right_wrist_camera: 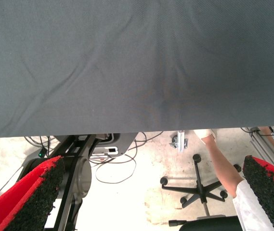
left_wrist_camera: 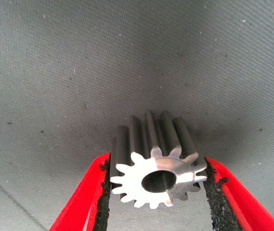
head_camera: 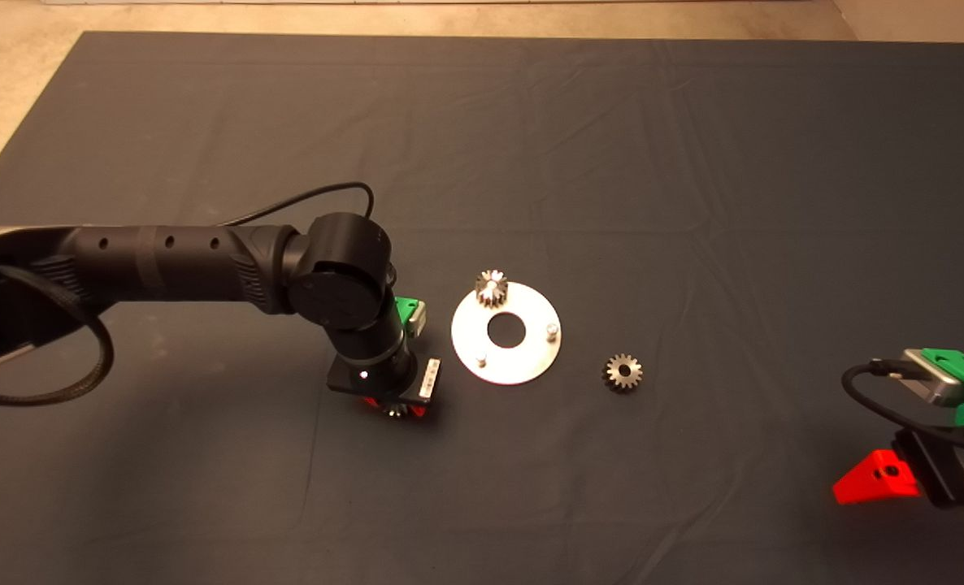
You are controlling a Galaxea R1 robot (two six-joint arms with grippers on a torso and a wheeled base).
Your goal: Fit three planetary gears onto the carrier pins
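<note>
Dark mat (head_camera: pixel 693 162) covers my worktop, creased in long folds, with pale floor showing past its far edge. Near the middle lies the disc (head_camera: pixel 531 357), flat and shiny, with a large centre hole. One gear (head_camera: pixel 492 288) already sits on the pin at the disc's far rim. Two other pins stand bare: one (head_camera: pixel 553 329) on the right side of the disc, one (head_camera: pixel 481 358) at its near-left rim. A second gear (head_camera: pixel 623 372) lies flat on the mat just to the right of the disc, apart from it.

My left arm reaches in from the left, and its left hand (left_wrist_camera: pixel 154 185) points down at the mat near the disc's left side. From the head view I see only a sliver of red and a bit of toothed metal under the wrist. From the left wrist view the hand is closed on the third gear (left_wrist_camera: pixel 153 166), a black pad pressed against the teeth on either side, bore facing the camera. I cannot tell whether the gear touches the mat.

My right hand (right_wrist_camera: pixel 146 197) waits at the lower right edge of the worktop, fingers spread wide with nothing between them. Beyond the mat's edge its camera shows floor, cables, a chair base and a person's leg (right_wrist_camera: pixel 223 166).
</note>
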